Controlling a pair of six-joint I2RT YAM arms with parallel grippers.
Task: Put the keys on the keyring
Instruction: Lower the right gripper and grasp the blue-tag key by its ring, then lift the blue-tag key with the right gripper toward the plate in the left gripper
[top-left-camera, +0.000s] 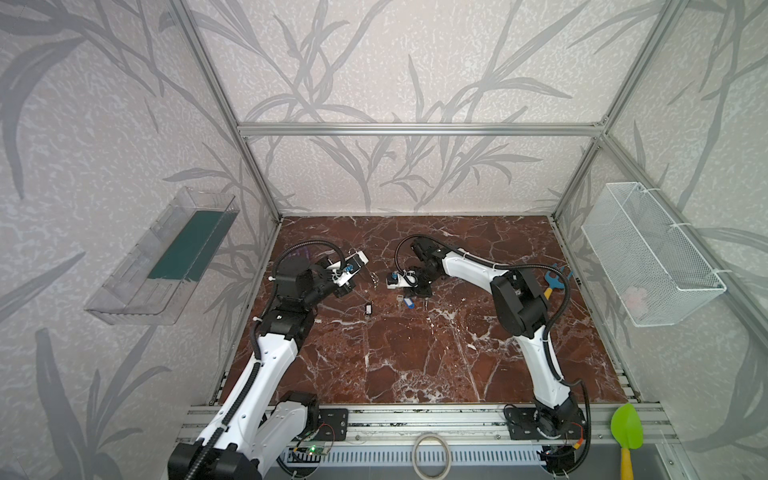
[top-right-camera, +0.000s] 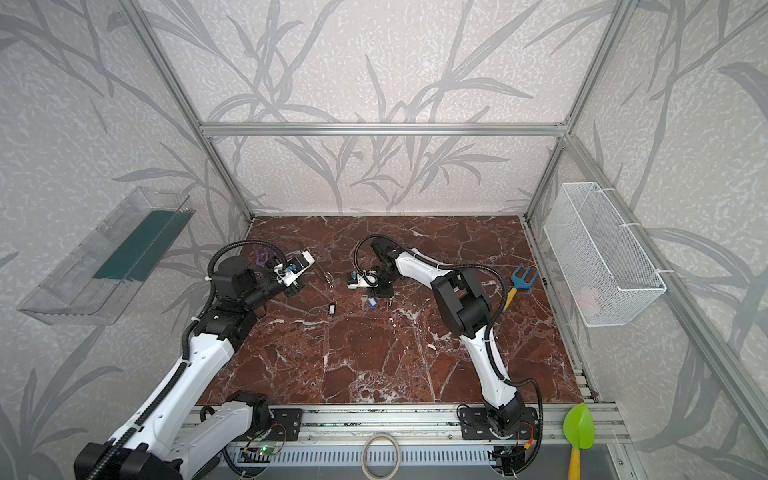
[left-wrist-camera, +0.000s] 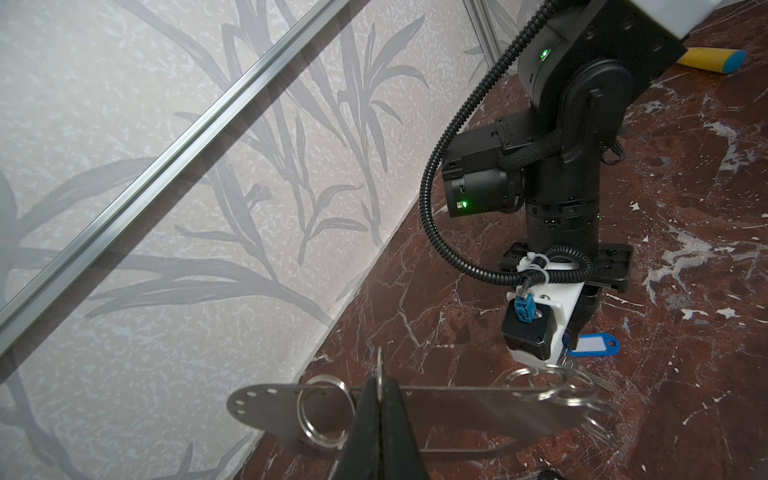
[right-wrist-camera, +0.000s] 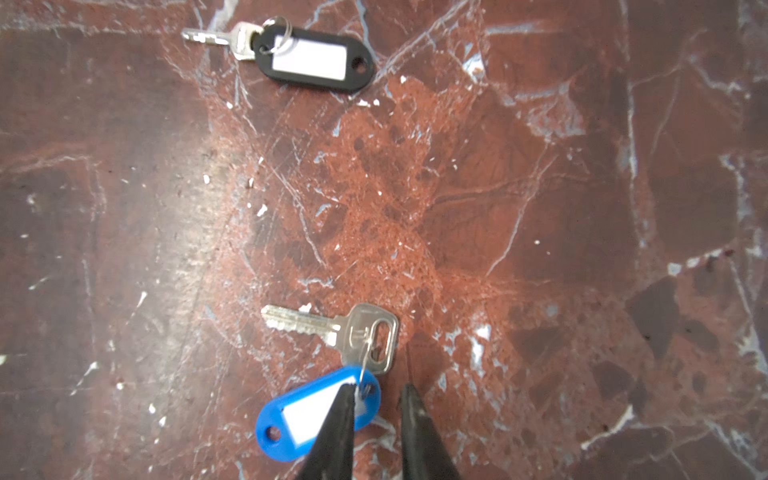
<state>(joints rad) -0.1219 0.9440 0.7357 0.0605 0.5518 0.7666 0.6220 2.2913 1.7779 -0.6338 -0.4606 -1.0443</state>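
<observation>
The left pincer (left-wrist-camera: 380, 395) is clamped tight on the keyring (left-wrist-camera: 457, 409). Its tips bite one long edge of the flat grey plate near the middle, so the plate sticks out to both sides. A split ring (left-wrist-camera: 322, 409) hangs through the plate on one side of the tips, and a bunch of rings (left-wrist-camera: 555, 384) sits at the end on the other side. The plate looks thin and stiff. Pinched at one narrow spot, it could swivel if pushed at an end, so threading force is best applied close to the tips.

The right pincer (right-wrist-camera: 376, 395) stands low over the bench (right-wrist-camera: 540, 208), jaws partly apart and nothing gripped. One fingertip (right-wrist-camera: 345, 401) overlaps the blue tag (right-wrist-camera: 291, 419). The tag's ringed end lies in the gap, and the other fingertip is over bare bench. The blue key (right-wrist-camera: 365, 336) lies flat just beyond the tips, joined to the tag by a small wire ring.

Key and tag look light, hard and flat, likely to skate on the polished stone as the jaws close. The plastic tag is thicker than the key blade and should give the surer hold. Gripped across its narrow width near the ringed end, it would leave the key dangling and free to swing. The black key (right-wrist-camera: 316, 58) lies flat well beyond the tips.
</observation>
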